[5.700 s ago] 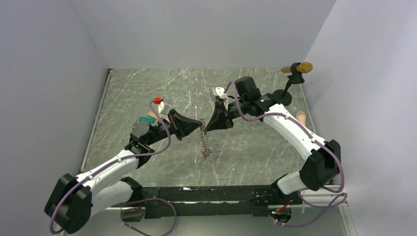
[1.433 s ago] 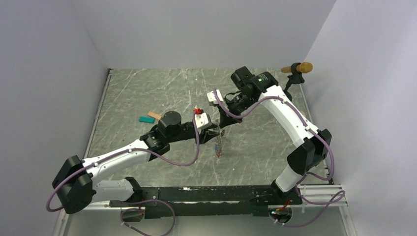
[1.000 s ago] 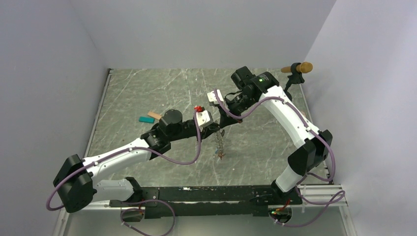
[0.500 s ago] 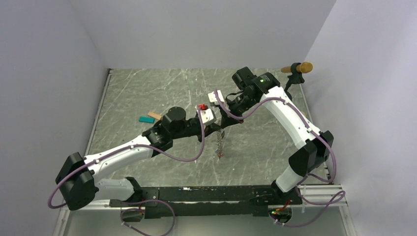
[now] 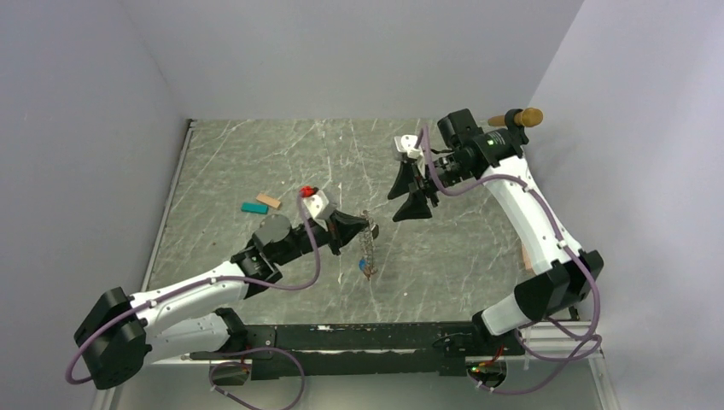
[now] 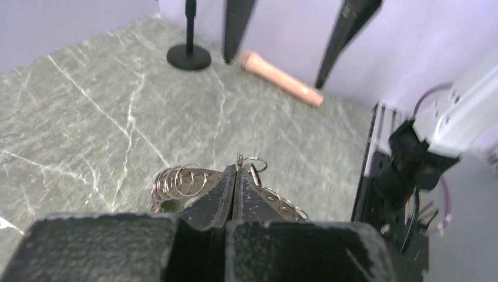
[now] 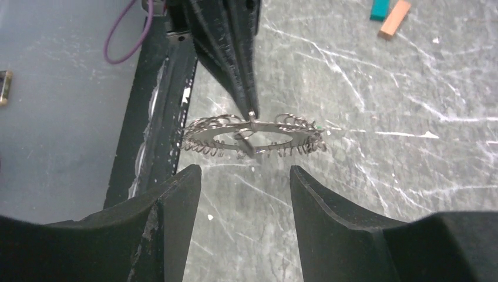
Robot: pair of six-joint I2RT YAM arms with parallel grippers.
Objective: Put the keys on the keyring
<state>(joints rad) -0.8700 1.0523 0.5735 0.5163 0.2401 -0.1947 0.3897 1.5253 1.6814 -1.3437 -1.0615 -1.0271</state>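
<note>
Grey marbled table point(image 5: 256, 162) below; left claw point(image 5: 363, 227) was clamped on the dangling keyring point(image 5: 368, 248), right claw point(image 7: 244, 173) hung spread wide near it.

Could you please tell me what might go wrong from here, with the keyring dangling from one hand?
1. The left hand pinches the dark grey metal keyring, fringed with small wire loops, only at its edge, by the very tip. Hanging from that one grip, it could swing or slip out.
2. The right hand stands open and apart from it, holding nothing visible. Closing in, it could knock the ring instead of meeting a loop.
</note>
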